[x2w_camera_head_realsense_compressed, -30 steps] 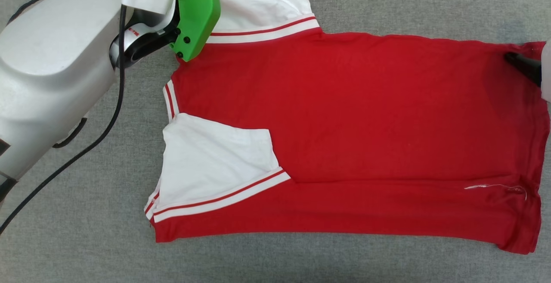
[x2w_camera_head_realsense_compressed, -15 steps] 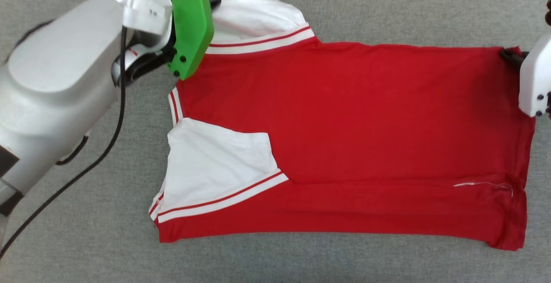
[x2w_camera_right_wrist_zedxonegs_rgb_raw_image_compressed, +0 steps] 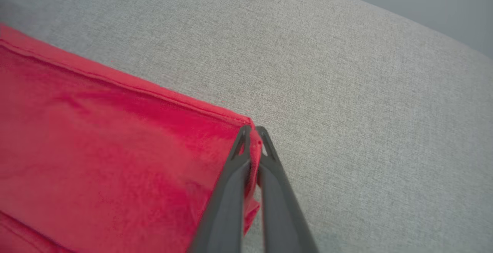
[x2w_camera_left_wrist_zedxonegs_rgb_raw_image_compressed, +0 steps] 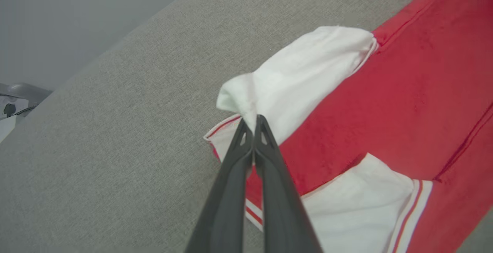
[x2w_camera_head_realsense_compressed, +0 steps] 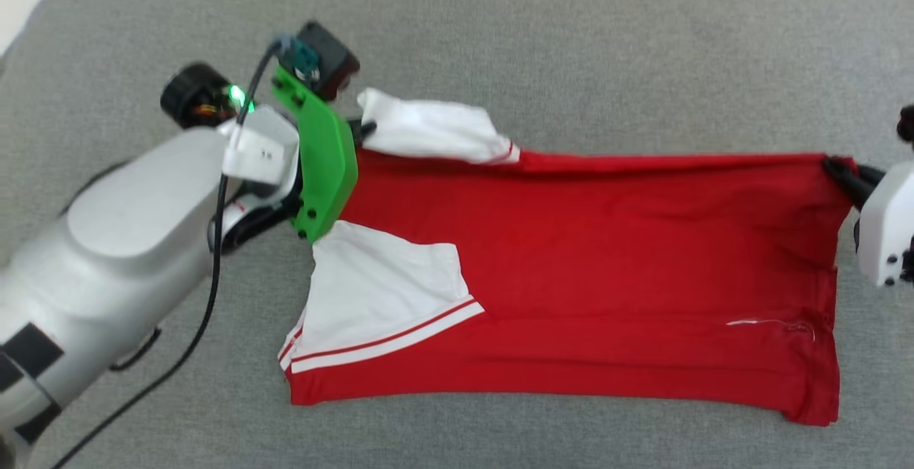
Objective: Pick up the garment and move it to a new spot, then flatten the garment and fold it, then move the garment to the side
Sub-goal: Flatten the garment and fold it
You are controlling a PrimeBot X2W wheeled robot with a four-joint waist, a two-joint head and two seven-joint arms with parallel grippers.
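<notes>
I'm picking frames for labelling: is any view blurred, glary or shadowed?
Head view: crisp, evenly lit, no glare on the red soft-fabric T-shirt with white sleeves. Left wrist view: slightly soft. Right wrist view: its cloth smeared toward the lower left.

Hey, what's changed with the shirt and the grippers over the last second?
The right gripper has closed on the garment's far hem corner. With the left gripper, clamped on the far white sleeve throughout, it has lifted that far edge taut. The near sleeve and near edge stay flat. The head camera shifted too.
</notes>
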